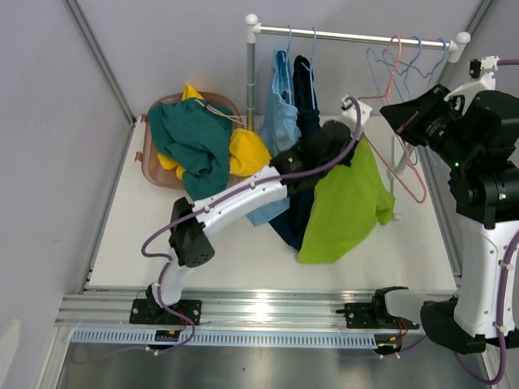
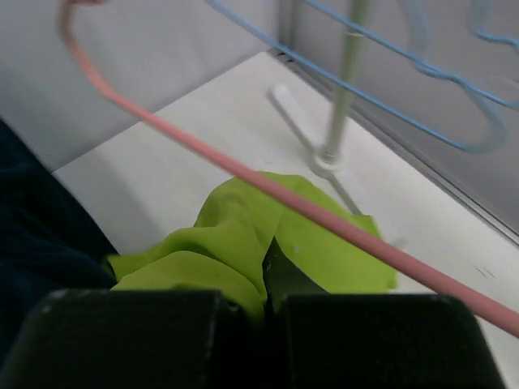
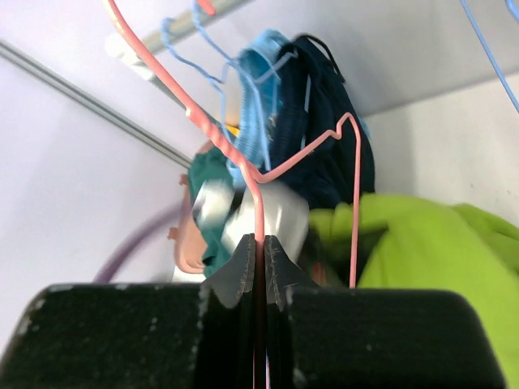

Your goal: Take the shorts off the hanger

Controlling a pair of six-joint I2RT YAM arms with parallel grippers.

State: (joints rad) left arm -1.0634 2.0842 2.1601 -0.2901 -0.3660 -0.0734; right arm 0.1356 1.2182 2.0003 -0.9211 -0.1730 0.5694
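Lime green shorts [image 2: 235, 235] inside the left gripper [image 2: 263, 301]

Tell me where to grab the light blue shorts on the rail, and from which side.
Grip the light blue shorts by the free-hanging cloth below the waistband, coming from the basket side. They drape straight down from the rail; the navy shorts press against their other side, so that flank looks blocked. A downward pull should probably slide them off.

Overhead view facing down, wrist views close, sharing lime shorts [image 1: 349, 203]
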